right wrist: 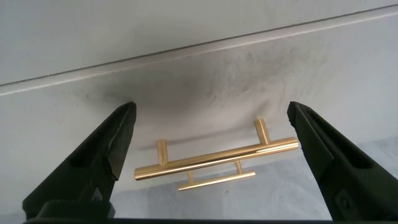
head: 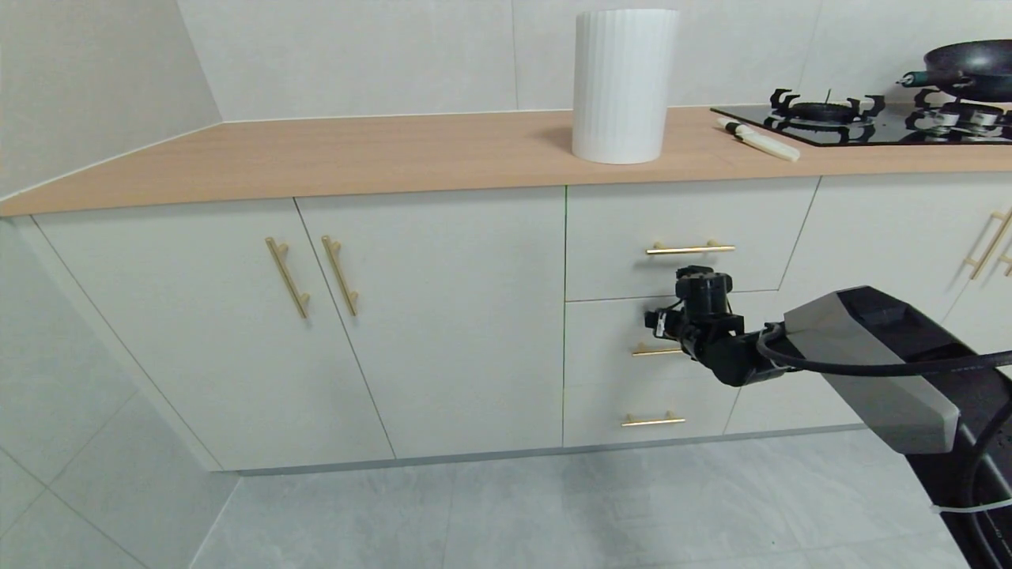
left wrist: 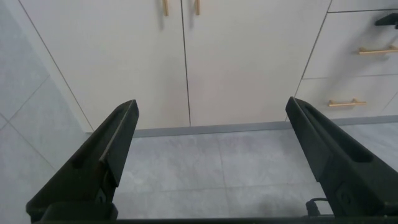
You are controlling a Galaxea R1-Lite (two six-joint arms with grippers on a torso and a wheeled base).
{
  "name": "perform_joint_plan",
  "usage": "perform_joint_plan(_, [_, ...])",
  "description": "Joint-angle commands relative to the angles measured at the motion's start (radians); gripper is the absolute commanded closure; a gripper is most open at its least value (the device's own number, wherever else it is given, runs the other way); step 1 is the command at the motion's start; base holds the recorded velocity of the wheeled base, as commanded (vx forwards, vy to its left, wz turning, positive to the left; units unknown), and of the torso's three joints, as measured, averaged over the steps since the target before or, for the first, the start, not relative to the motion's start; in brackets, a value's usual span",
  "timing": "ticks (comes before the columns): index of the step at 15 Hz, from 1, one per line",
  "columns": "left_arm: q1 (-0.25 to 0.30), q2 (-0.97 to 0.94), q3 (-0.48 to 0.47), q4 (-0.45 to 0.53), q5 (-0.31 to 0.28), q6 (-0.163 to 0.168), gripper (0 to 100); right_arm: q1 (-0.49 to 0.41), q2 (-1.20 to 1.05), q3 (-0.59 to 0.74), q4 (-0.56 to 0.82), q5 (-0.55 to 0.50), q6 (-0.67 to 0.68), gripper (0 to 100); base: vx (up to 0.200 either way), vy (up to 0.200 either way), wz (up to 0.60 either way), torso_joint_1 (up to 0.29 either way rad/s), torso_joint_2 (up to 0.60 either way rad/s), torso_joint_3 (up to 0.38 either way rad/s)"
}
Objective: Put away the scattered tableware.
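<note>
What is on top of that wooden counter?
A tall white ribbed container, a pale utensil lying flat, and a black gas hob carrying a dark pan. The container's inside is hidden from here.

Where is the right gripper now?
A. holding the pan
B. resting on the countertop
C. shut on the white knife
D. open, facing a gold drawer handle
D: the right gripper has its fingers wide apart, and the gold drawer handle lies ahead between them.
</note>
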Motion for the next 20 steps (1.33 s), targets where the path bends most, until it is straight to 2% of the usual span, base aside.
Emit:
perform_joint_plan(1, [0.0, 0.0, 0.0, 0.0, 0.0, 0.0, 0, -0.005, 0.021, -0.035, -0.015, -0.011, 0.004, 0, 0.0, 0.0, 0.0, 0.0, 0.0, 0.0])
perform_joint_plan(6, [0.0, 0.0, 0.0, 0.0, 0.0, 0.0, 0, -0.007, -0.004, -0.027, -0.018, -0.046, 0.01, 0, 0.0, 0.0, 0.0, 0.0, 0.0, 0.0])
perform_joint_plan(10, [0.0, 0.0, 0.0, -0.001, 0.0, 0.0, 0, -0.007, -0.229, 0.232, -0.018, -0.032, 0.014, 0, 0.0, 0.0, 0.0, 0.0, 0.0, 0.0])
perform_joint_plan(15, [0.0, 0.0, 0.0, -0.001, 0.0, 0.0, 0, -0.007, -0.628, 0.57, -0.019, -0.042, 0.014, 0, 0.0, 0.0, 0.0, 0.0, 0.0, 0.0])
perform_joint_plan(20, [0.0, 0.0, 0.0, 0.0, 0.0, 0.0, 0, 0.009, -1.222, 0.995, -0.025, -0.117, 0.002, 0, 0.0, 0.0, 0.0, 0.0, 0.0, 0.0])
